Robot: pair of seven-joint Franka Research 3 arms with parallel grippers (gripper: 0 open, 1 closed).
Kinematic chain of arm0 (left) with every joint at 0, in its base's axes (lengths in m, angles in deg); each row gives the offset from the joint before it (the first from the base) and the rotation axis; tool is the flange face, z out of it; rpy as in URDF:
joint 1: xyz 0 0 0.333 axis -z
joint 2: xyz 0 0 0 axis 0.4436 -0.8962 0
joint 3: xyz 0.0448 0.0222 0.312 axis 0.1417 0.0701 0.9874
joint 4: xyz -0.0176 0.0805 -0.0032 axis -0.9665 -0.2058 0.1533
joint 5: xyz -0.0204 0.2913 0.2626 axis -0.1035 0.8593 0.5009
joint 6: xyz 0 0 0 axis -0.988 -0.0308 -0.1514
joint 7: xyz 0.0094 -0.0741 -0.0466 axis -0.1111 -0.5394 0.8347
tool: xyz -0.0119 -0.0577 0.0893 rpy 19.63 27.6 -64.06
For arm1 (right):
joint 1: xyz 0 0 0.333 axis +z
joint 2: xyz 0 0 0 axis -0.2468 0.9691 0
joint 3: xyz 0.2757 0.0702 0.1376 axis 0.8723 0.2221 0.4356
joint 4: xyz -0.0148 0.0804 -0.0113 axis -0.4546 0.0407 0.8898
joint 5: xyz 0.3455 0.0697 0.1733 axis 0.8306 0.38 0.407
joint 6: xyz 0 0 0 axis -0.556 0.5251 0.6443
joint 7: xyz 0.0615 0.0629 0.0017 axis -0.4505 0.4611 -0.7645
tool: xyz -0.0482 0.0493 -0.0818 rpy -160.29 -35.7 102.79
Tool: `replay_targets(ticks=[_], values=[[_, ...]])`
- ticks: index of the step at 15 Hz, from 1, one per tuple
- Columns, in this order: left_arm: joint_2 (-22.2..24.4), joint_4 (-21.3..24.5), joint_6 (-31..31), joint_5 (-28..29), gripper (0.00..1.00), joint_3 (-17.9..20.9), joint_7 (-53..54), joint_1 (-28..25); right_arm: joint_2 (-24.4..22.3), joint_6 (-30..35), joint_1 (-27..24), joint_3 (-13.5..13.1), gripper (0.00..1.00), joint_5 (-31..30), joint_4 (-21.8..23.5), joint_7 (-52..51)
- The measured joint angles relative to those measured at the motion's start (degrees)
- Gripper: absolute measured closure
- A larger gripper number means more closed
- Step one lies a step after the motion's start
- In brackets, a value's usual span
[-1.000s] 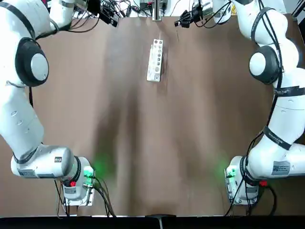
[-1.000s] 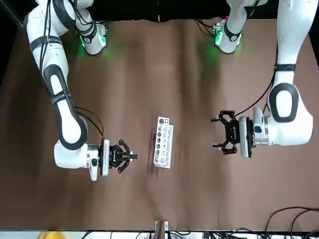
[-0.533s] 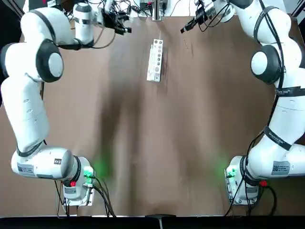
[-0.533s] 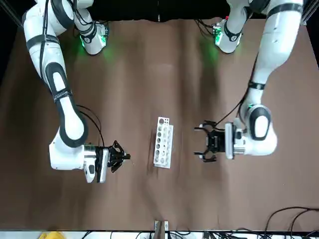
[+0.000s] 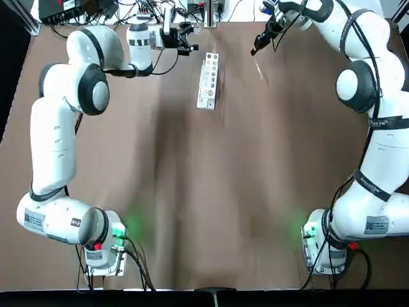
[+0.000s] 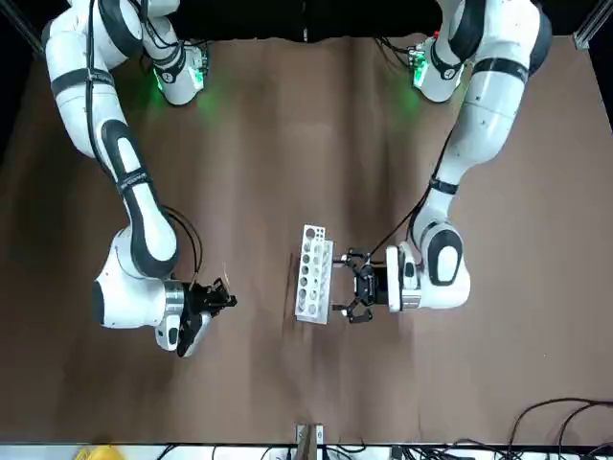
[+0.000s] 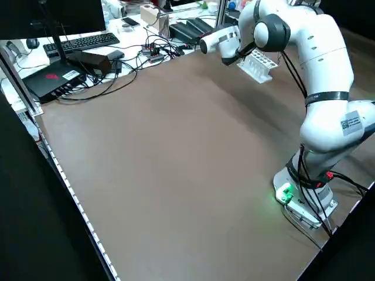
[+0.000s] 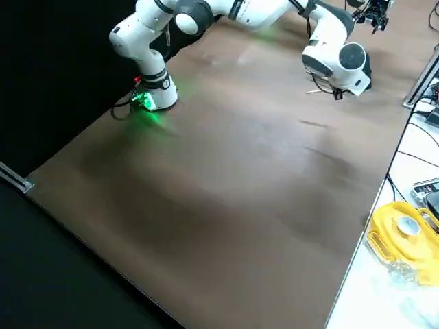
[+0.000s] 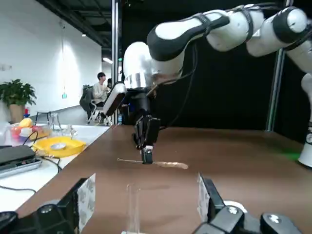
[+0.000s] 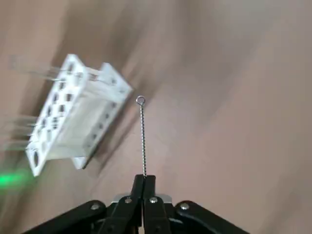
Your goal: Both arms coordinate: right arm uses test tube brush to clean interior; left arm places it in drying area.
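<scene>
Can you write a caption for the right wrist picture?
Right gripper shut on the thin test tube brush, its looped tip near the white rack on the brown table.

Even overhead light falls on the brown cloth-covered table (image 5: 211, 192), where green glows pool beside both arm bases and soft dark streaks run along it. In the right wrist view the white perforated rack (image 10: 73, 117) is smeared by motion blur. The side views fall off only partly to black beyond the table's edges.

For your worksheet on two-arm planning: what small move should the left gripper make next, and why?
Probably ease the left gripper closer to the white rack to take a tube: its fingers are open and empty beside the rack, while the right gripper already pinches the test tube brush.
</scene>
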Motion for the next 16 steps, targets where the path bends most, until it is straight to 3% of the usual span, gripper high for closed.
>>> replay_targets(ticks=[4,8,11,16], values=[[-4.98,-5.22,-2.78,-6.10,0.00,0.05,0.99,2.87,0.13,-3.50,0.52,-0.38,0.98,-9.01,0.48,20.56],[-9.19,-10.06,-7.01,-7.04,0.00,0.20,1.00,6.37,0.32,-4.14,1.96,-0.40,0.98,-15.34,0.91,35.73],[-12.67,-13.53,-10.21,-7.32,0.00,0.21,1.07,8.50,1.41,-7.66,3.12,-0.44,0.98,-15.99,2.38,40.90],[-15.18,-14.94,-10.42,-7.32,0.01,0.21,1.07,8.88,2.28,-11.45,3.93,-0.64,0.98,-16.73,4.84,46.33]])
